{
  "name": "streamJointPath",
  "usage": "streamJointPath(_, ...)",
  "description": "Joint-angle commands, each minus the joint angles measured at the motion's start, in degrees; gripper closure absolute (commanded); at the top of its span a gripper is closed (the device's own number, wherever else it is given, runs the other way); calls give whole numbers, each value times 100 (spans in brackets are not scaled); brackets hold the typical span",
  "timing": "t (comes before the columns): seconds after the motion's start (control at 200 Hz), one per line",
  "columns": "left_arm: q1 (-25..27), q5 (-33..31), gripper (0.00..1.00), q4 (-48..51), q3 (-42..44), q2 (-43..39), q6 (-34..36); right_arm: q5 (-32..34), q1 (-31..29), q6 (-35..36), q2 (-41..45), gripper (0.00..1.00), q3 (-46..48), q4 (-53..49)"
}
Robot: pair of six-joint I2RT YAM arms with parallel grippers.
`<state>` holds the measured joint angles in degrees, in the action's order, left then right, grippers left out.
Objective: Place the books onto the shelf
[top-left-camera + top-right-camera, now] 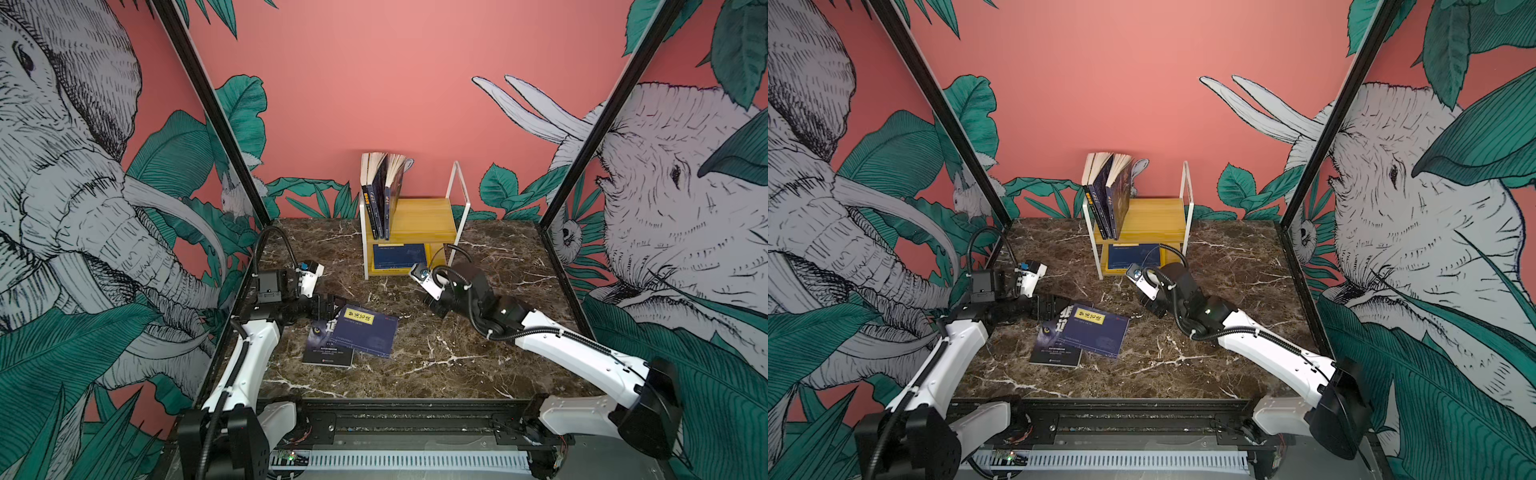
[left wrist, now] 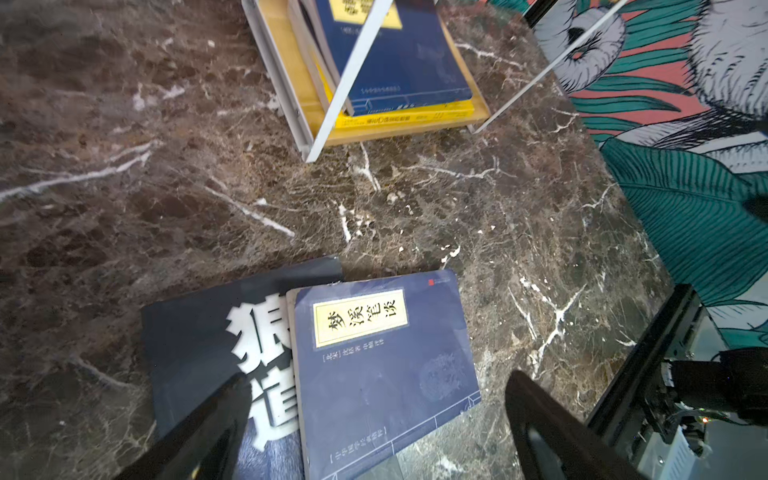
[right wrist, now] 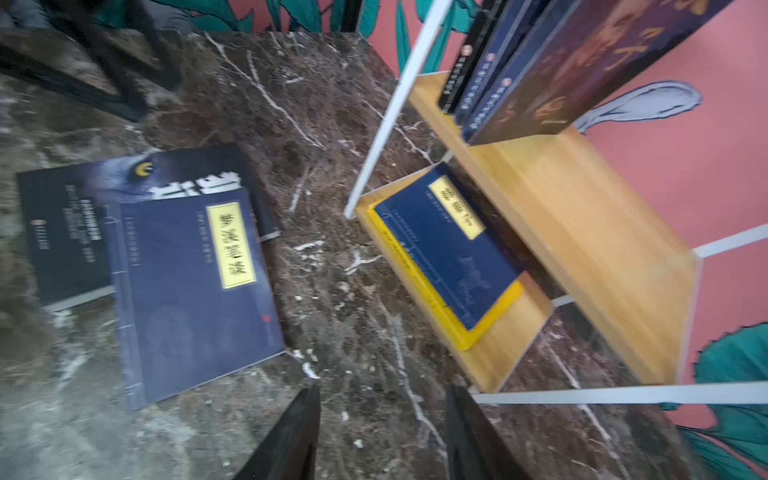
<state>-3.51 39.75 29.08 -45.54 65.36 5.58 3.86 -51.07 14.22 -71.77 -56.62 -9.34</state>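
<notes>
A navy book with a yellow label [image 1: 368, 334] [image 2: 382, 365] lies on the marble table, overlapping a black wolf-eyed book [image 1: 326, 347] [image 3: 66, 232]. My left gripper [image 1: 330, 305] [image 2: 380, 380] is open, low over the two books, its fingers straddling the navy one. The shelf [image 1: 424, 220] [image 3: 582, 232] stands at the back. Three books [image 1: 380, 195] stand upright at the left of its top board. Another navy book [image 1: 399, 255] [image 3: 449, 249] lies flat on its lower board. My right gripper [image 1: 432, 303] [image 3: 384, 390] is open and empty over bare marble in front of the shelf.
A yellow book [image 3: 436, 307] lies under the navy one on the lower board. The right part of the shelf's top board holds nothing. Black frame posts [image 1: 216, 112] and printed walls close in the table's sides and back.
</notes>
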Motion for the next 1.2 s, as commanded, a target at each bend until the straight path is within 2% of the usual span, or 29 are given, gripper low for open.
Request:
streamJointPath(0.0,28,-159,5,631,-296,476,188,224,-455,-630,106,44,371,459)
streamJointPath(0.185,218,-365,5,954,-591,1310,166,359,-1056,-764,-166,44,1116,1127)
streamJointPath(0.345,354,-472,12,1105,-754,1845,81,502,-1485,-616,-1060,57,933,1023)
streamJointPath(0.505,534,-360,12,1234,-789,2144,52,633,-1571,-556,-1799,72,579,1007)
streamJointPath(0.665,577,-264,13,1254,-799,2319,13,561,-1577,-397,-2235,76,382,1227)
streamJointPath(0.97,702,-173,14,1117,-764,2609,-91,717,-1560,96,-3366,80,-474,700)
streamJointPath(1.08,712,5,20,1074,-766,2716,-243,672,-1534,200,-3622,81,-701,557)
streamJointPath(1.19,717,543,34,882,-705,2711,-740,650,-1495,292,-3804,83,-779,564)
